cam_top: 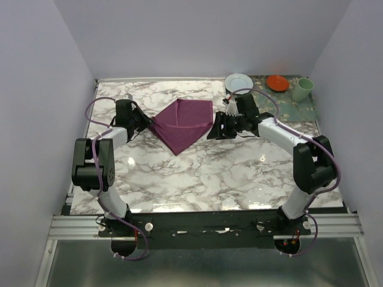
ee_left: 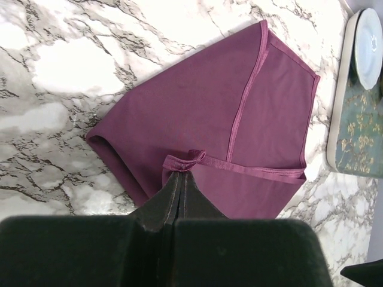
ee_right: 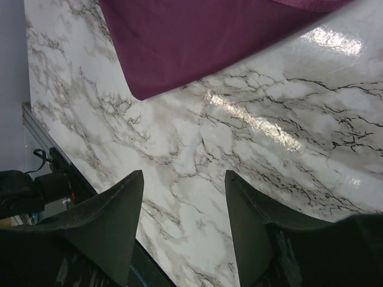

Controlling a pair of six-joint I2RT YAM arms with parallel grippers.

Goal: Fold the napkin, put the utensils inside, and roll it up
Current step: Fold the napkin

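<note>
Napkin (cam_top: 185,122) of plum-purple cloth lies folded on the far middle of the marble worktop (cam_top: 209,173). One flap is laid over another, so the hems cross, and a point faces the near edge. At the napkin's left corner the left pincer (cam_top: 149,124) is clenched, its fingers pressed together with a small bunched loop of hem caught at their tips, as the left wrist view shows. The right pincer (cam_top: 214,128) is just beside the cloth's right edge. Its jaws are spread wide with nothing between them, over bare marble. In the far right corner sits a green floral mat (cam_top: 299,107), with a white bowl (cam_top: 238,81) at its left end and an orange dish (cam_top: 277,82) and a pale green cup (cam_top: 302,89) standing on it.
</note>
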